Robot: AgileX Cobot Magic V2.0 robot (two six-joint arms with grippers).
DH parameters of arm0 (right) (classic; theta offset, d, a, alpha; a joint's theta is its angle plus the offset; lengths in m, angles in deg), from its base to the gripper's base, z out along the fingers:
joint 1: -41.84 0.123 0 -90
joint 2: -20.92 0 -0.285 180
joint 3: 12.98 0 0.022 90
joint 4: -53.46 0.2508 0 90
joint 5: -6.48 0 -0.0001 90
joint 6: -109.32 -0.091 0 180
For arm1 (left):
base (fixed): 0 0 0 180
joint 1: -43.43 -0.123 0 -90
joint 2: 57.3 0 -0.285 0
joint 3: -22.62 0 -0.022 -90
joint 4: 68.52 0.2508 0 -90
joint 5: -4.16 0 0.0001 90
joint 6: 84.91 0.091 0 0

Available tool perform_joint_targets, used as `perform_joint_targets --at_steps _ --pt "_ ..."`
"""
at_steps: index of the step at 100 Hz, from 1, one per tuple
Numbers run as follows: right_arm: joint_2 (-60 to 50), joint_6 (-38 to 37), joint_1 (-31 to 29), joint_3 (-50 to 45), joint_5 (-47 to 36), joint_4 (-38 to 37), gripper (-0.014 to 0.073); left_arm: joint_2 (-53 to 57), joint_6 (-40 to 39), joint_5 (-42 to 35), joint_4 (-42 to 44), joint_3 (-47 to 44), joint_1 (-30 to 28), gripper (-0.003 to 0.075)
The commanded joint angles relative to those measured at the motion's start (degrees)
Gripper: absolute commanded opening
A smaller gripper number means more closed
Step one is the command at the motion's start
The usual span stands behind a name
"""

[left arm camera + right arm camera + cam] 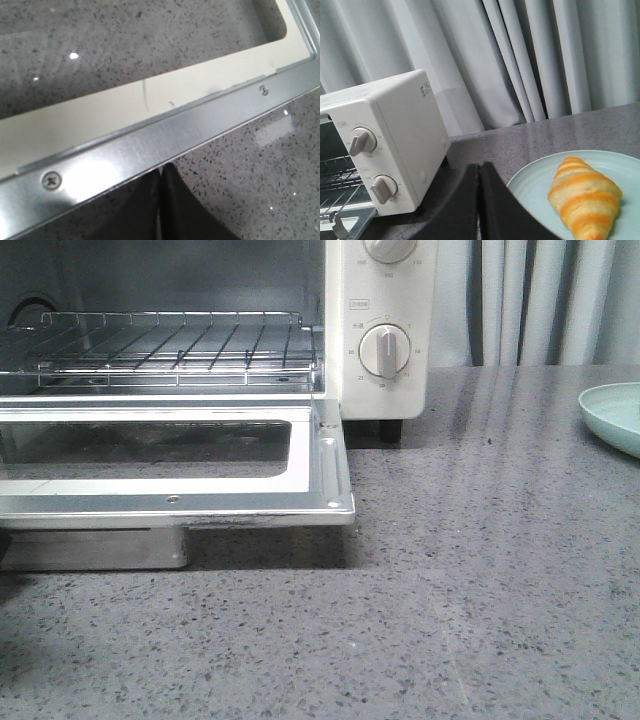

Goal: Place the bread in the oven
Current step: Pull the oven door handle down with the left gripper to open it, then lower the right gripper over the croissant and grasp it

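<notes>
The cream-white oven (380, 330) stands at the back left with its glass door (180, 465) dropped open and its wire rack (160, 345) bare. It also shows in the right wrist view (385, 145). The bread (585, 197), golden-brown with pale stripes, lies on a pale green plate (540, 192), seen in the right wrist view. My right gripper (479, 167) is shut and empty, between the oven and the plate. My left gripper (161, 170) is shut and empty, its tips at the metal front edge of the open door (150, 145). Only a dark bit of my left gripper shows in the front view, at the left edge.
The plate's rim (612, 415) shows at the far right edge of the speckled grey counter (450, 590). Grey curtains (540, 300) hang behind the counter. The oven has two round dials (384, 350) on its right panel.
</notes>
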Motion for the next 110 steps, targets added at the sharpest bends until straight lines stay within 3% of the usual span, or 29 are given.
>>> perform_joint_targets --at_steps 1,25,37,62,79,99,110 --pt "1.0 0.3 -0.4 1.9 -5.0 0.0 -0.0069 0.4 -0.2 -5.3 -1.6 2.1 -0.4 -0.0022" --pt "1.3 0.3 -0.4 5.8 -3.4 -2.2 -0.0069 1.4 -0.3 -1.0 -1.6 2.1 -0.4 -0.0022" --pt "4.2 0.3 -0.4 11.0 4.8 -7.1 -0.0069 3.3 -1.7 1.5 -1.6 2.1 -0.4 -0.0022" --pt "14.1 0.3 -0.4 23.6 18.3 -7.4 -0.0069 7.6 -4.5 4.7 -1.0 2.1 -0.5 -0.0022" --pt "23.5 0.3 -0.4 31.0 30.5 -7.6 -0.0069 14.9 -4.5 0.8 -1.0 2.1 -0.5 -0.0022" --pt "35.8 -1.5 -0.4 35.8 35.4 -13.3 -0.0065 26.0 -4.5 -3.6 -1.0 2.1 -0.5 -0.0022" --pt "43.0 -1.5 -0.4 39.8 38.1 -14.3 0.0025 32.1 -4.5 -5.4 -1.0 2.1 -0.5 -0.0021"
